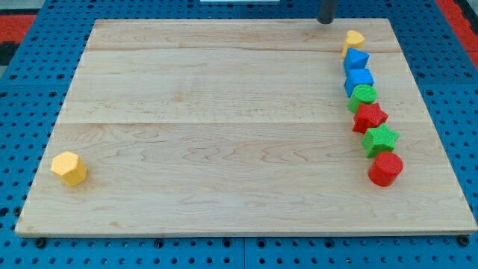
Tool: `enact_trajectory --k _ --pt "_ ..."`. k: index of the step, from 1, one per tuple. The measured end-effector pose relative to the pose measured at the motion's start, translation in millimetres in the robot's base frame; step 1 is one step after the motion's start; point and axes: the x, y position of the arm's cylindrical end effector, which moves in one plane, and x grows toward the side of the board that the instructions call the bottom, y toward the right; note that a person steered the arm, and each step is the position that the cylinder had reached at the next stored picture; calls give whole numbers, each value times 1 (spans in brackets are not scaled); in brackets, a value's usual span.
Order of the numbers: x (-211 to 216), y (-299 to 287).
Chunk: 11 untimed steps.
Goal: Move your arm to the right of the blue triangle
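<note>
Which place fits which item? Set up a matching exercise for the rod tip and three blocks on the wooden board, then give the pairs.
Things:
1. yellow hexagon block
2. red cylinder block
3. blue triangle block
4. my tip

Places:
A. bottom end of the right-hand column
B. top edge, up and left of the column
C. alone, lower left of the wooden board
D. second from the column's top

Pairs: 1-C, 2-A, 3-D, 4-B

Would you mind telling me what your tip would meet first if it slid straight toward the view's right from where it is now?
Probably nothing: my tip sits at the board's top edge, left of and slightly above the yellow block, so it likely passes above it, though depth is unclear.
</note>
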Motion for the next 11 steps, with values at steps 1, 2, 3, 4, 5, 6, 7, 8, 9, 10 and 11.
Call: enact_trajectory --k 1,2,3,4,5,6,7,8,9,10,11 --pt "1 11" --pt "0 42" --pt "0 71" --pt "0 73" --pt "0 73" --pt "0 94" --pt "1 107" --pt "0 120" --pt "0 128" --pt "0 128" --pt "0 155"
